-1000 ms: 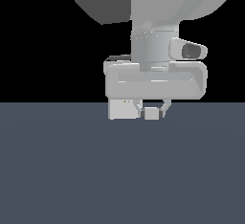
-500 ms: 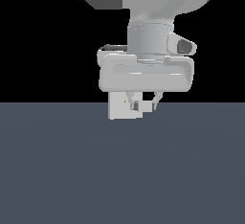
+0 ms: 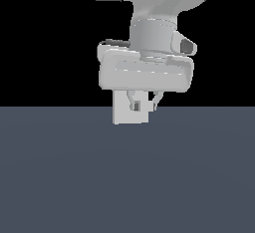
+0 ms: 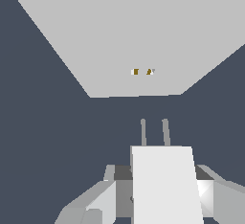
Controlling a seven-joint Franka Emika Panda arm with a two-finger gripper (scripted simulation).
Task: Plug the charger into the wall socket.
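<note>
The gripper [image 3: 143,105] hung low beneath the arm's broad pale hand body, just above the dark grey tabletop [image 3: 127,177] in the exterior view; its two fingers [image 3: 156,100] pointed down in front of the wall socket [image 3: 122,112], an upright white plate standing on the tabletop and partly hidden behind the hand. In the wrist view the charger [image 4: 165,180], a plain white block, sat between the fingers [image 4: 98,201], which were closed against its two sides and held it clear of the tabletop; two thin grey prongs [image 4: 154,132] stuck out from its front end and pointed toward the wall socket [image 4: 129,41]; the prongs stopped short of the plate, with a strip of dark tabletop showing between their tips and its nearest edge. Two small dark holes [image 4: 142,72] with brownish centres lay close together near the middle of the plate, roughly in line with the prongs; in the exterior view the charger showed only as a small pale shape [image 3: 135,106] between the fingers, against the plate's face.
</note>
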